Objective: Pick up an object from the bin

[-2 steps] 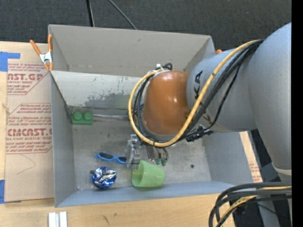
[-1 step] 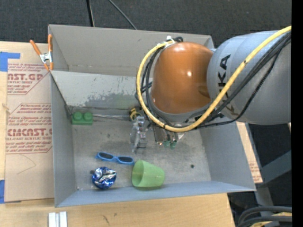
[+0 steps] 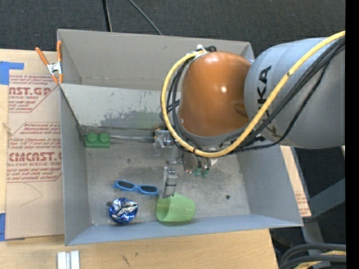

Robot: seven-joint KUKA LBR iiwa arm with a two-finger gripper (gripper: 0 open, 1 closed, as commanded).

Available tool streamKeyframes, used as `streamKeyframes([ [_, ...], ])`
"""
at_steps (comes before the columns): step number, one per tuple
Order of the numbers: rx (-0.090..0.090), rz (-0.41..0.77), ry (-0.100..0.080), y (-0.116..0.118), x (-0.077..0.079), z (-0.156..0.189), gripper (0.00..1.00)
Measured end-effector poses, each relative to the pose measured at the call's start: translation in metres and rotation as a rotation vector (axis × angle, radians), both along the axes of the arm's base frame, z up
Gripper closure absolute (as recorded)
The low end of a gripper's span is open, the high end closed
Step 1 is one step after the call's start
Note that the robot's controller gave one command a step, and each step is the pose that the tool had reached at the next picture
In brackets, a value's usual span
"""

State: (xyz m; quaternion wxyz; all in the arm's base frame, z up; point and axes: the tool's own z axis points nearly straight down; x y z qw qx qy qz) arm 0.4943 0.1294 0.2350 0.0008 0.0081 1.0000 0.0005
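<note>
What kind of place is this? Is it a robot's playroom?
Probably a robot test lab: a big KUKA arm reaches into a grey metal bin holding small toys, like blue sunglasses and a green block.

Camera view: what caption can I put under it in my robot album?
Robot gripper over a green cup; blue sunglasses, a shiny blue ball and a green block lie nearby.

A thick, smooth grey arm (image 3: 305, 100) fills the right of the frame, with black KUKA lettering (image 3: 262, 87) partly visible on its side. At the centre, its end wears a glossy orange dome (image 3: 216, 94). A yellow cable (image 3: 167, 94) and thin black cables (image 3: 177, 108) loop round the dome's left and lower edge. The yellow one also crosses the arm toward the upper right. Under the dome sits a small silver metal gripper (image 3: 169, 188).
</note>
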Motion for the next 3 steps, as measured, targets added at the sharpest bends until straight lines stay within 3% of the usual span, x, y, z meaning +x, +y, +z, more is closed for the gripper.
streamKeyframes([
  [1, -0.001, 0.192, 0.001, 0.029, -0.004, -0.168, 0.0],
  [2, 0.001, 0.191, 0.001, 0.029, -0.004, -0.165, 1.0],
  [3, 0.001, 0.11, -0.002, 0.032, 0.0, -0.125, 1.0],
])
